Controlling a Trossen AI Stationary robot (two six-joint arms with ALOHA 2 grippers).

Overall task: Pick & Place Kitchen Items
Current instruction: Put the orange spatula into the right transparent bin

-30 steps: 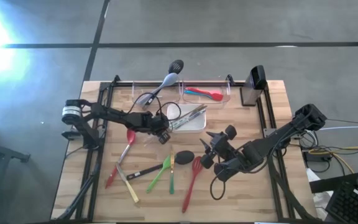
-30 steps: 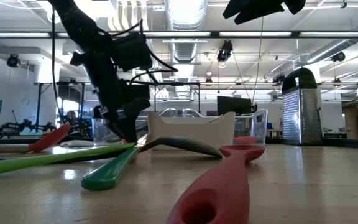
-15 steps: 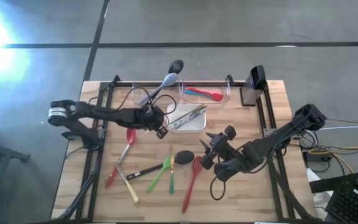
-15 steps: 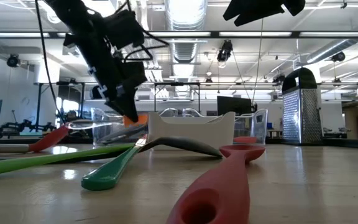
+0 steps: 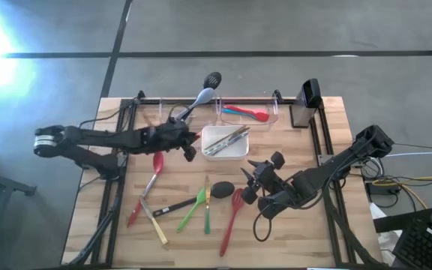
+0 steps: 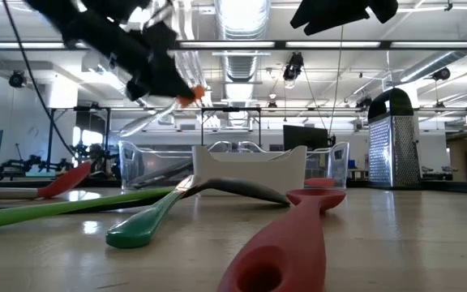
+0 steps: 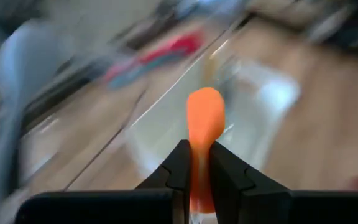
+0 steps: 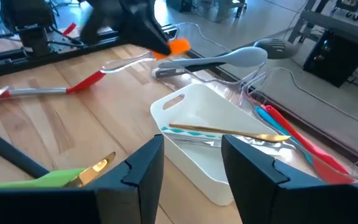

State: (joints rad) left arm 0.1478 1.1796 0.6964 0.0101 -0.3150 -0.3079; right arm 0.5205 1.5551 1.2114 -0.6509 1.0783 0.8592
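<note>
My left gripper (image 5: pixel 186 139) is raised over the table between the left clear bin (image 5: pixel 172 114) and the white square dish (image 5: pixel 226 142), shut on a utensil with an orange end (image 6: pixel 190 94) and a clear handle (image 6: pixel 144 123). My right gripper (image 5: pixel 252 182) hovers open and empty over the table's right middle, near a black spoon (image 5: pixel 222 187). A red spoon (image 5: pixel 154 171), green utensils (image 5: pixel 195 207), a red slotted turner (image 5: pixel 232 216) and a yellow and a black one (image 5: pixel 162 216) lie flat on the table. My left gripper pinches the utensil between its two fingers just behind the orange end (image 7: pixel 199 177), which sticks out past the fingertips. The utensil is lifted clear of the table, and its clear handle (image 8: pixel 124 61) slants away beneath the gripper.
The left bin holds a grey spoon (image 5: pixel 201 98) and a black slotted spoon (image 5: pixel 212 78) sticking out over its far side. The right bin (image 5: pixel 247 112) holds red and blue utensils. The dish holds gold and silver pieces. A metal grater (image 5: pixel 306 102) stands at the far right.
My left gripper has risen from the table by the dish's near left corner, tipping from pointing down to a shallower slant. The orange-ended utensil has come up with it, clear of the table.
</note>
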